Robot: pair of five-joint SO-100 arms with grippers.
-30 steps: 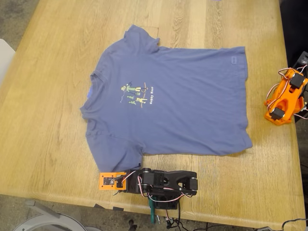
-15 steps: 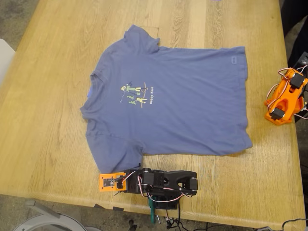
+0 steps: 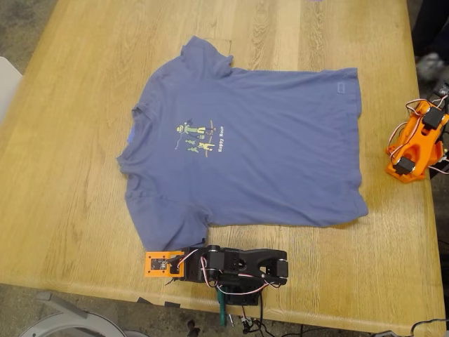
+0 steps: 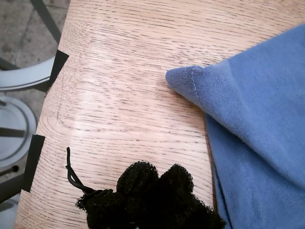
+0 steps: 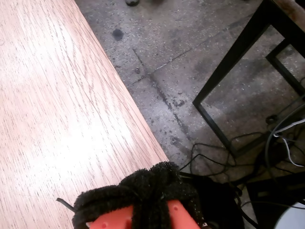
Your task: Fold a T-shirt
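The T-shirt [image 3: 245, 151] lies flat and unfolded, print side up, in the middle of the wooden table [image 3: 70, 182], collar toward the exterior view's left and hem toward its right. Spread this way, both sleeves and the hem are open to reach, so you can judge that no fold has been made yet.

Your first gripper [image 4: 152, 200] rests low on the table at the near edge in the exterior view, just beside the lower sleeve [image 4: 190, 78], probably parked where a sleeve corner is the nearest pick. Its black-padded fingers [image 4: 136, 179] appear bunched close together with nothing between them.

Your second gripper [image 5: 143, 200] sits at the table edge on the exterior view's right, well apart from the shirt. Its padded fingers [image 5: 157, 179] also look drawn together and empty.

The first wrist view alone shows the sleeve's stitched hem and the cloth layer beneath it. The second wrist view alone shows the concrete floor, a black metal frame [image 5: 228, 62] and loose cables [image 5: 281, 138] past the table edge. Only the exterior view shows the cartoon print [image 3: 195, 138] and the shirt's full outline.
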